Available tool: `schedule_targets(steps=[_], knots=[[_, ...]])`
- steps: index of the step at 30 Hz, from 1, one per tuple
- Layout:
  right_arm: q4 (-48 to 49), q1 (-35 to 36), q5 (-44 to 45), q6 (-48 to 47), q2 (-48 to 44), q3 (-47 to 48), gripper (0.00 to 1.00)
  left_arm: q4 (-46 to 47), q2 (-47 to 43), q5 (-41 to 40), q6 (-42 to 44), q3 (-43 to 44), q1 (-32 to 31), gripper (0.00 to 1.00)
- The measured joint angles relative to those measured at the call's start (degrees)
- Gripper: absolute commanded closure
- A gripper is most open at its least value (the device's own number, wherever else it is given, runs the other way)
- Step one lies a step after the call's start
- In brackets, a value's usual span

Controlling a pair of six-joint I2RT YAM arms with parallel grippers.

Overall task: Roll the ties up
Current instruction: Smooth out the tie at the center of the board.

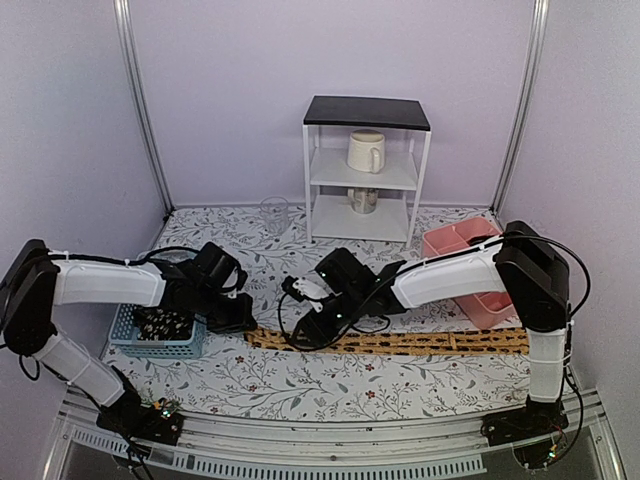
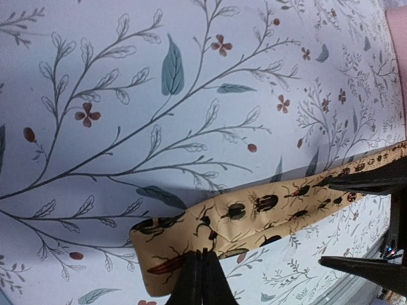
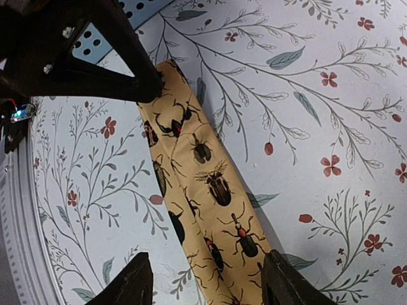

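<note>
So here's where we're at: the long tan-orange fabric necktie (image 1: 400, 343) with the dark beetle print lies flat along the near part of the flowered tablecloth (image 1: 300, 385), running left to right. The left gripper (image 2: 200, 264) has its fingers pinched tight on the tie's left end, which looks a bit curled over. Our guess is that's the start of the roll, held so it can't spring back open. The right gripper (image 3: 208, 254) sits just right of it with fingers spread wide, one on each side of the fabric and gripping nothing, probably lining up to help turn it.

At the left, the blue plastic mesh basket (image 1: 160, 352) holds dark speckled fabric (image 1: 162, 323), likely more ties. As for the pink divided tray (image 1: 445, 240) on the right, we can't tell what's in it.
</note>
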Motion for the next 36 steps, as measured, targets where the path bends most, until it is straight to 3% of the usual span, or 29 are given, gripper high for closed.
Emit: schedule_targets(steps=[16,29,36], knots=[[-0.4,1.2,5.0,-10.2,1.9,-1.4,0.47,-1.3,1.4,-1.7,0.2,-2.4,0.2,1.00],[6.1,3.1,12.4,-12.5,1.3,-5.4,0.79,-2.2,1.5,-3.0,0.3,-3.1,0.5,1.00],[5.2,3.4,12.5,-12.2,-1.0,-7.7,0.82,-2.2,1.5,-3.0,0.3,-3.1,0.5,1.00]])
